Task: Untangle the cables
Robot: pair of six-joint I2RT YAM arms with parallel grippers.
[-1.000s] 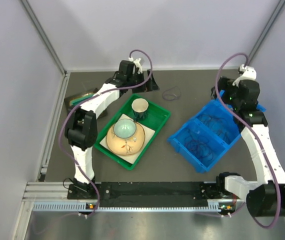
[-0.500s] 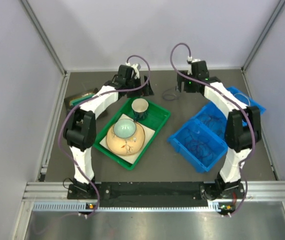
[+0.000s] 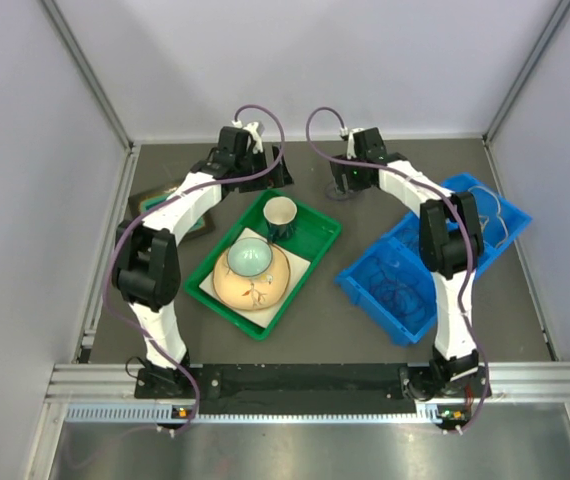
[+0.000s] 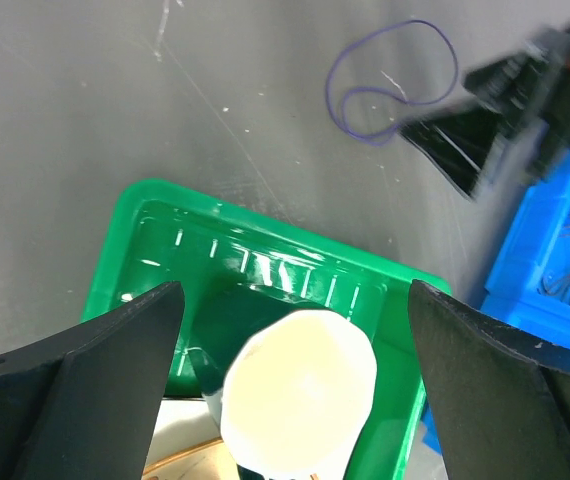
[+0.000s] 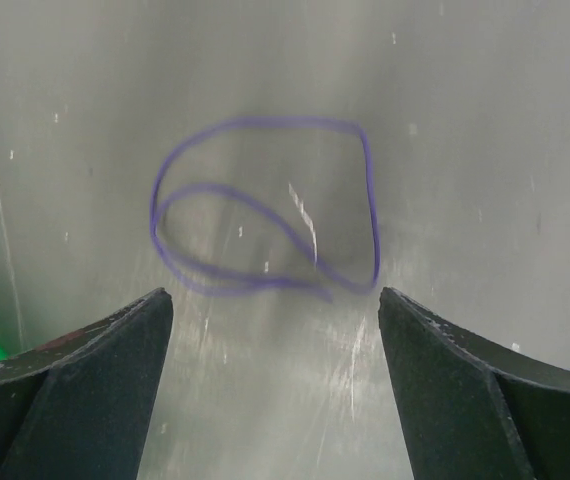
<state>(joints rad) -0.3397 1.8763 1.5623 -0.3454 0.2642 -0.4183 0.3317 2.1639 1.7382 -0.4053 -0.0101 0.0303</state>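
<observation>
I am looking down through the right wrist camera at a purple cable (image 5: 372,210) lying in a loose double loop on the grey table (image 5: 485,100), filling the middle of that frame. The right gripper (image 5: 274,292) is hanging over it with its fingers spread wide, one at each lower corner, gripping nothing. In the overhead view this pair is sitting at upper centre. More thin cables (image 3: 402,297) are lying coiled inside the blue bin (image 3: 370,280), right of centre. The left gripper (image 4: 294,290) is hovering over the far end of the green tray (image 4: 125,215), its fingers likewise wide apart and empty, with a cup (image 4: 300,385) standing below them. Its camera is showing me the purple loop at upper right.
</observation>
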